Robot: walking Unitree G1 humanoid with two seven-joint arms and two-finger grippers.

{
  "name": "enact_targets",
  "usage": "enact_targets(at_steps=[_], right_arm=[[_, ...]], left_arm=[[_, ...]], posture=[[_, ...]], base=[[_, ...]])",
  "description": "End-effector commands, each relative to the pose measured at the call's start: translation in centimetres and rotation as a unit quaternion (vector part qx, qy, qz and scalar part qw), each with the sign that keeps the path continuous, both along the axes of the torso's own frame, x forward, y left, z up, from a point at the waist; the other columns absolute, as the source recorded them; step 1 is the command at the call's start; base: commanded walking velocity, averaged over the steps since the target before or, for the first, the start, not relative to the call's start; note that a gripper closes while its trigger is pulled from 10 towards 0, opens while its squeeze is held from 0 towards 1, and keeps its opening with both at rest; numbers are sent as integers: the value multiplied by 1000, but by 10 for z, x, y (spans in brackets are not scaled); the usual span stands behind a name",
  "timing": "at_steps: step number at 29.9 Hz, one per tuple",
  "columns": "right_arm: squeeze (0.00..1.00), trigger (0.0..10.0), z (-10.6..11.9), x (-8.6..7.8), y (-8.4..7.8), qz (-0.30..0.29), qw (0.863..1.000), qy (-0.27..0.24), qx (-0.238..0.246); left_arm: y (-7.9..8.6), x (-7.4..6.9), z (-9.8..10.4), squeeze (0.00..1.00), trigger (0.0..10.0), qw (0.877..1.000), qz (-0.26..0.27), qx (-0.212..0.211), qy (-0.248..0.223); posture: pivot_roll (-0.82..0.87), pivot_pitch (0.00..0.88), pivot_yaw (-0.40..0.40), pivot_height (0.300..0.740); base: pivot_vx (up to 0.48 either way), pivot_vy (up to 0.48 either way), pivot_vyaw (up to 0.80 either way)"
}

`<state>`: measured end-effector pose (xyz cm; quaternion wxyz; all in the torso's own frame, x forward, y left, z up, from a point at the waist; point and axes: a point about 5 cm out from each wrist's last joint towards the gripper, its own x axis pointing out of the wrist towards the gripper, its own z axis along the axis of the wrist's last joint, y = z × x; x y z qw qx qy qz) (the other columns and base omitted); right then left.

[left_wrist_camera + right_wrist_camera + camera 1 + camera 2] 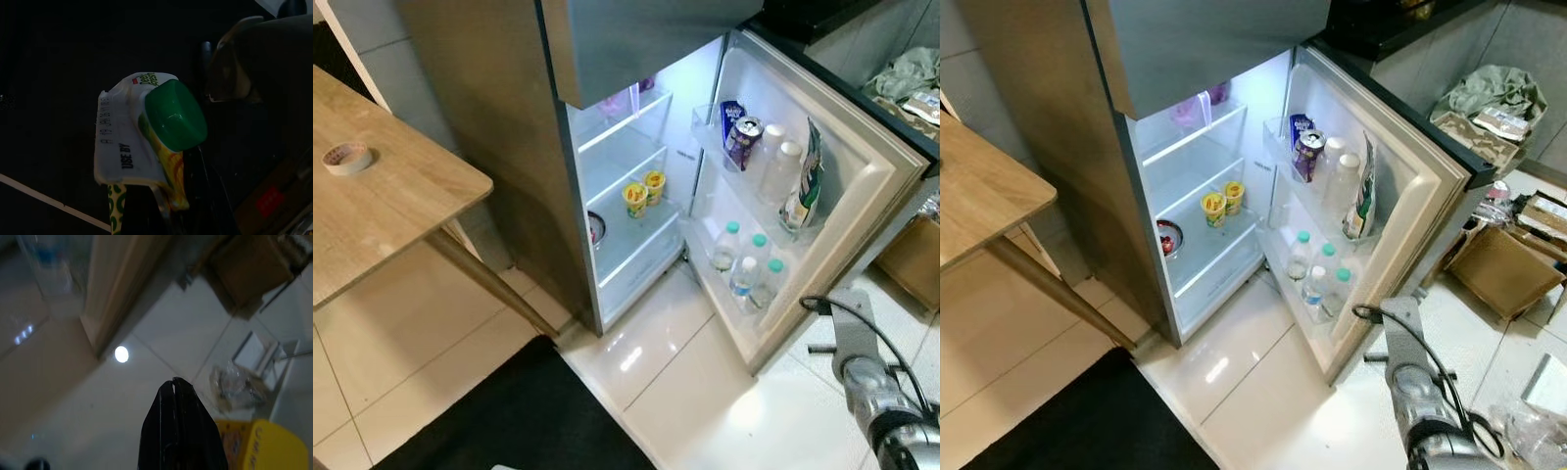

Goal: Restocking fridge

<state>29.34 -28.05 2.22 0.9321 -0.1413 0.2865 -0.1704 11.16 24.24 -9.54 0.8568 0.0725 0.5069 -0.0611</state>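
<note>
The fridge (636, 166) stands open, its door (867, 181) swung out to the right. Two yellow cups (644, 192) sit on a middle shelf and a bowl (596, 227) on the same shelf. In the door racks are a can (745, 132), white bottles (781, 162), a pouch (808, 181) and several water bottles (744, 274). In the dark left wrist view a carton (146, 147) with a green cap (173, 115) hangs above the floor, with my left gripper shut on it. My right gripper (174, 383) is shut on nothing, low over the tiles by the door.
A wooden table (401, 211) with a tape roll (347, 158) stands at the left. A black mat (509, 421) lies in front of the fridge. Cardboard boxes (1503, 269) and clutter crowd the floor right of the door. My right arm (876, 392) hangs at lower right.
</note>
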Motion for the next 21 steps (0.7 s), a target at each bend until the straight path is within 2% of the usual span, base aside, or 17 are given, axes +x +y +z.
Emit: enact_targets(at_steps=[1,3,4,7,9,12,14,18,20,21], right_arm=[[0,10000,-20,-19,1,-9,999,43,5],[0,10000,-31,-32,1,-10,998,66,9],[0,10000,-31,-32,1,-10,998,66,9],[0,10000,-45,-46,6,-3,995,96,18],[0,10000,-48,-49,7,-1,995,100,20],[0,10000,-67,-70,17,19,989,143,34],[0,10000,-67,-70,17,19,989,143,34],[0,10000,-83,-92,27,57,980,189,31],[0,10000,-83,-92,27,57,980,189,31],[0,10000,-86,-97,28,60,978,198,35]], left_arm=[[11,-14,-2,0,10000,999,-2,18,30],[11,-14,-2,0,10000,999,-3,20,33],[11,-14,-2,0,10000,999,-3,20,33],[10,-15,-2,0,10000,999,-5,21,37],[10,-15,-3,0,10000,999,-6,22,37],[10,-17,-4,0,10000,998,-13,38,47],[10,-17,-4,0,10000,998,-13,38,47],[26,-23,-2,0,10000,993,-14,99,69],[26,-23,-2,0,10000,993,-14,99,69],[31,-25,-1,0,10000,991,-13,114,74]], posture=[[46,103,7,740],[42,99,8,740],[42,99,8,740],[42,94,9,740],[40,92,11,740],[38,87,11,740],[38,87,11,740],[30,81,10,740],[30,81,10,740],[30,81,10,740]], base=[[0,0,0],[0,0,0],[0,0,0],[0,0,0],[0,0,0],[0,0,0],[0,0,0],[0,0,0],[0,0,0],[0,0,0]])
